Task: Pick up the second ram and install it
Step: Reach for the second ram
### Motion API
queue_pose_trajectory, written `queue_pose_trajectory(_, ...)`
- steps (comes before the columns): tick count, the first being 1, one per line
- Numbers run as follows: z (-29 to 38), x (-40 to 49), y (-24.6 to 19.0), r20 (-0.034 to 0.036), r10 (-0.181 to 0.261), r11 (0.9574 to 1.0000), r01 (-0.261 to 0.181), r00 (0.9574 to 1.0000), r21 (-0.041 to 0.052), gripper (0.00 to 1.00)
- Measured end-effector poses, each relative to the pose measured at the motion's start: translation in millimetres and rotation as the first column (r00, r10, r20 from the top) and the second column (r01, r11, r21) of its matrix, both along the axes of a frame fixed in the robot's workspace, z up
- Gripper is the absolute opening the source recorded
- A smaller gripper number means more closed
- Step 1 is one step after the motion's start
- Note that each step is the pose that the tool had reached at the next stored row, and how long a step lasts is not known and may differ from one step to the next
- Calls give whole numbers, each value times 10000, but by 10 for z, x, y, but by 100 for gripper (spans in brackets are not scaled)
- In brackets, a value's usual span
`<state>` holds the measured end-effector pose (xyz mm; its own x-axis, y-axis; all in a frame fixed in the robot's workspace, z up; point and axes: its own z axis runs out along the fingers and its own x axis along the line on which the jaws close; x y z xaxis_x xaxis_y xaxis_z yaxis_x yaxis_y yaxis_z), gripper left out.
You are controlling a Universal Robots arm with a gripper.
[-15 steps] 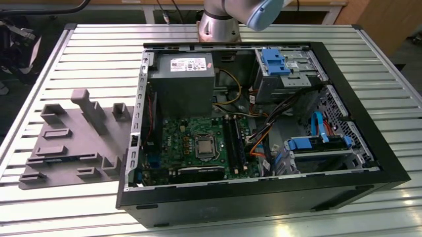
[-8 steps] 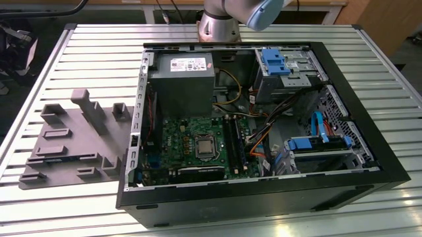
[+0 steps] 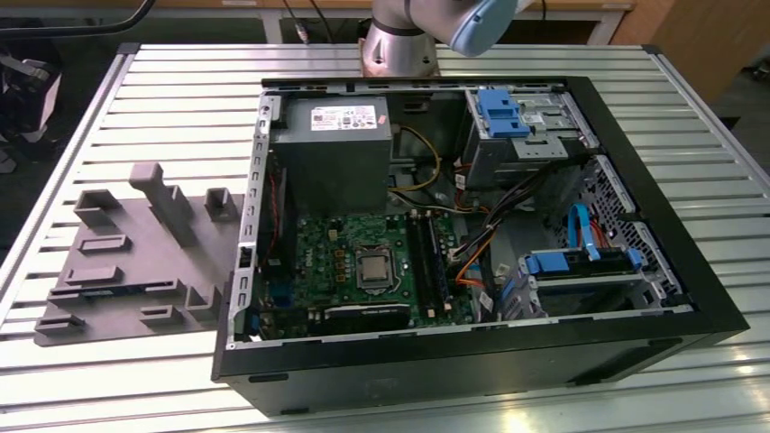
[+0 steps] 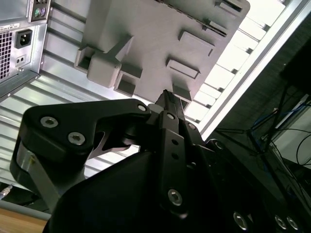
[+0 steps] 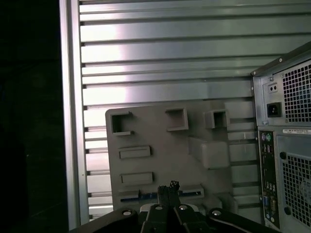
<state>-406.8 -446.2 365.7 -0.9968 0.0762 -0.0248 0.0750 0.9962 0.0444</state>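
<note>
The second ram (image 5: 130, 197) is a thin blue-edged strip lying in a slot of the grey tray (image 5: 160, 131); in the exterior view the ram (image 3: 106, 290) sits near the tray's front left. My gripper (image 5: 168, 186) hangs well above the tray, and its black fingertips cover the middle of the strip in the first wrist view. Its fingers are pressed together with nothing between them. In the second wrist view the gripper (image 4: 165, 98) points at the tray (image 4: 146, 39). The green motherboard (image 3: 361, 262) with its long black slot rails (image 3: 427, 257) lies inside the open computer case (image 3: 481, 361).
The case stands on a slatted metal table (image 3: 180, 99), with the tray at the exterior view's left. Upright blocks (image 3: 162, 198) rise from the tray. Inside the case are a grey power supply (image 3: 334, 149), blue drive brackets (image 3: 499, 113) and loose cables (image 3: 475, 253). The arm's base (image 3: 403, 41) stands behind the case.
</note>
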Motion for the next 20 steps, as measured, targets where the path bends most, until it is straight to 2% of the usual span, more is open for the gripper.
queue_pose_trajectory(11, -13, -83, -43, -1, 0, 10000, 0, 10000, 0, 11)
queue_pose_trajectory(20, -49, -120, -118, 0, 0, 10000, 0, 10000, 0, 11)
